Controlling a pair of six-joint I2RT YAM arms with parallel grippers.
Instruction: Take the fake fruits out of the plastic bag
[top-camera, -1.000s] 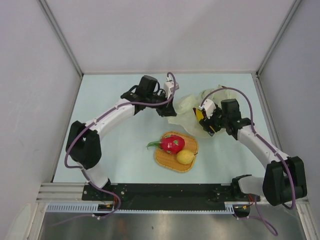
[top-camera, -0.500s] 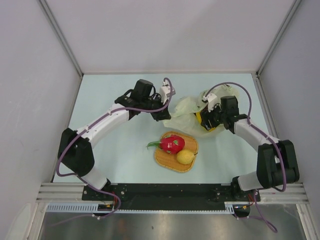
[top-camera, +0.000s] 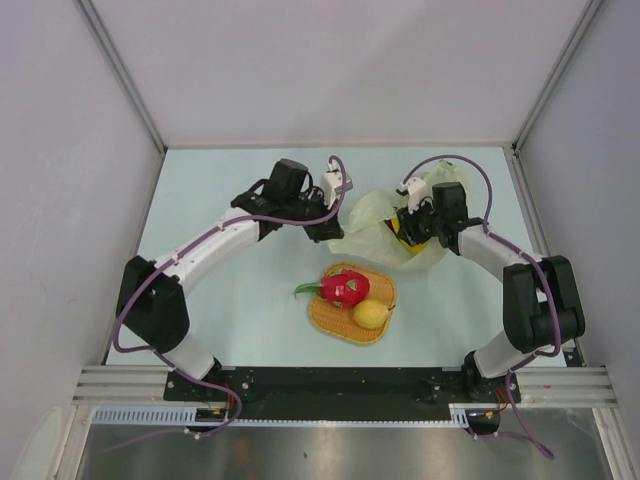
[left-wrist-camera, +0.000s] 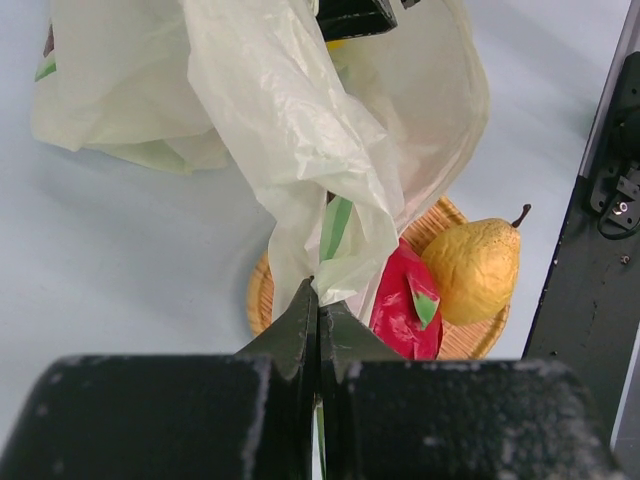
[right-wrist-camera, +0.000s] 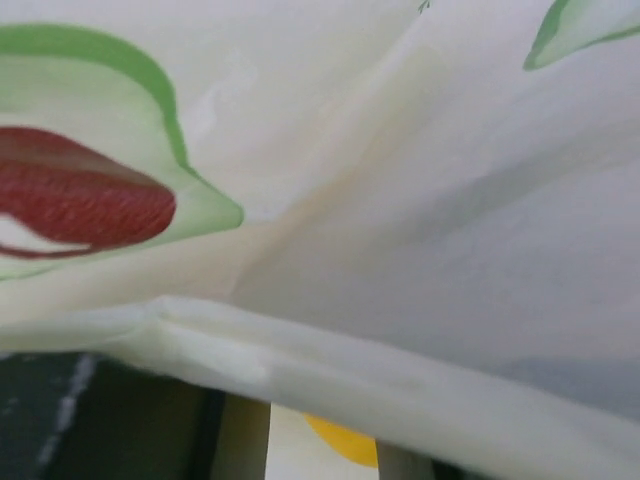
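Observation:
The pale yellow-green plastic bag (top-camera: 375, 222) lies at the back of the table, behind the mat. My left gripper (top-camera: 335, 226) is shut on a fold of the bag (left-wrist-camera: 300, 130) and holds it lifted, pinched at the fingertips (left-wrist-camera: 318, 292). My right gripper (top-camera: 406, 228) is at the bag's right side, and bag film (right-wrist-camera: 400, 200) covers most of its view. Its fingers stand apart, with a piece of the yellow banana (right-wrist-camera: 345, 442) between them; the banana (top-camera: 398, 232) also shows yellow from above. The dragon fruit (top-camera: 345, 288) and yellow pear (top-camera: 371, 314) lie on the mat. The grape bunch is hidden.
The orange woven mat (top-camera: 325, 318) sits in front of the bag near the table's middle. In the left wrist view the mat (left-wrist-camera: 260, 295), dragon fruit (left-wrist-camera: 400, 315) and pear (left-wrist-camera: 475, 268) lie below the hanging bag. A black rail (left-wrist-camera: 590, 260) runs along the near edge.
My right gripper has moved down and toward the back of the table, into the bag's right side. My left gripper has shifted slightly while keeping its pinch on the bag. The fruits on the mat have not moved.

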